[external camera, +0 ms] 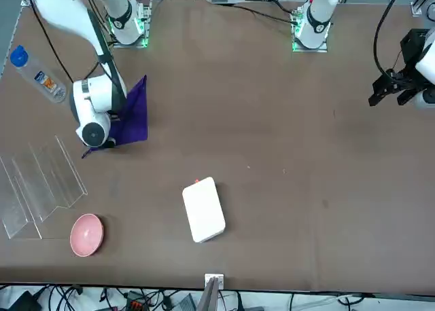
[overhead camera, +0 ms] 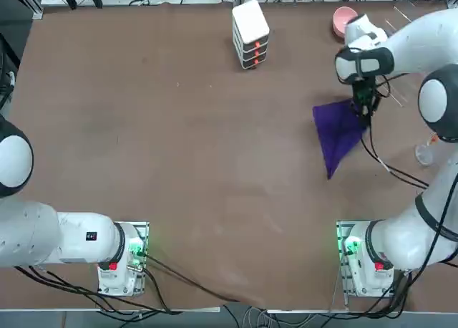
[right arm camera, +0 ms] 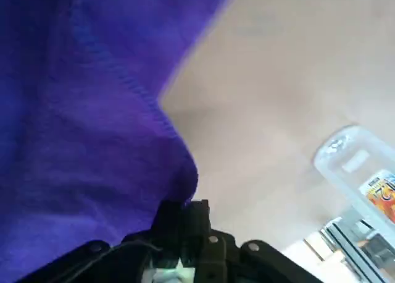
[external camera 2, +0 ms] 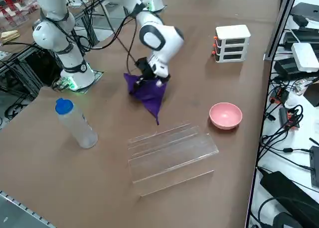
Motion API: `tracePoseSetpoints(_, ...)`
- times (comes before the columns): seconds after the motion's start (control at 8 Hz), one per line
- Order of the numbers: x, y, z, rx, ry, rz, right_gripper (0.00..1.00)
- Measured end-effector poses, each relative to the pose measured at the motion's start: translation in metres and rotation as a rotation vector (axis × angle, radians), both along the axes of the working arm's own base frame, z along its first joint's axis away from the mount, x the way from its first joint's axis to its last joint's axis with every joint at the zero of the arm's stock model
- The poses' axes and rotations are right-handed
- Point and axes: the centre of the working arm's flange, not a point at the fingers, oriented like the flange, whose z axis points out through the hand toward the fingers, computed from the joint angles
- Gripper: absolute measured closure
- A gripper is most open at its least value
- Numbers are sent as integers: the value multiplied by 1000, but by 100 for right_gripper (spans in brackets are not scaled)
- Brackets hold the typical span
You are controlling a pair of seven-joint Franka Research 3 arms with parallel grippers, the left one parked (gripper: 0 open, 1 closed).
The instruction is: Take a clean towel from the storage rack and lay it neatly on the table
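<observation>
The brown bench is carrying a white box, pink bowl, bottle and clear rack. My right fingers are pinching the purple towel, which is dangling over the bench's right side.

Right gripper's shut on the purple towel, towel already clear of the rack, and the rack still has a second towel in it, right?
Not quite. The right gripper is shut on the towel, clear of the storage rack, but the right side view shows the rack holding no towel.

One towel, one clear storage rack, one pink bowl, one bottle, one white stacked box — all on one counter.
</observation>
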Motion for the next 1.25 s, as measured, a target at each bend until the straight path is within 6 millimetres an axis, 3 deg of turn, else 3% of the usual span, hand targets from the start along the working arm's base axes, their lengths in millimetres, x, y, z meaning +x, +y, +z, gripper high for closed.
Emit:
tracePoseSetpoints(0.25,-22,-24,-6,9,51,-11,98)
tracePoseSetpoints(0.62,-47,-33,-4,10,82,-19,98)
tracePoseSetpoints(0.88,-54,-40,-2,0,86,-12,98)
tracePoseSetpoints(1.25,-54,-65,2,-21,80,-24,96)
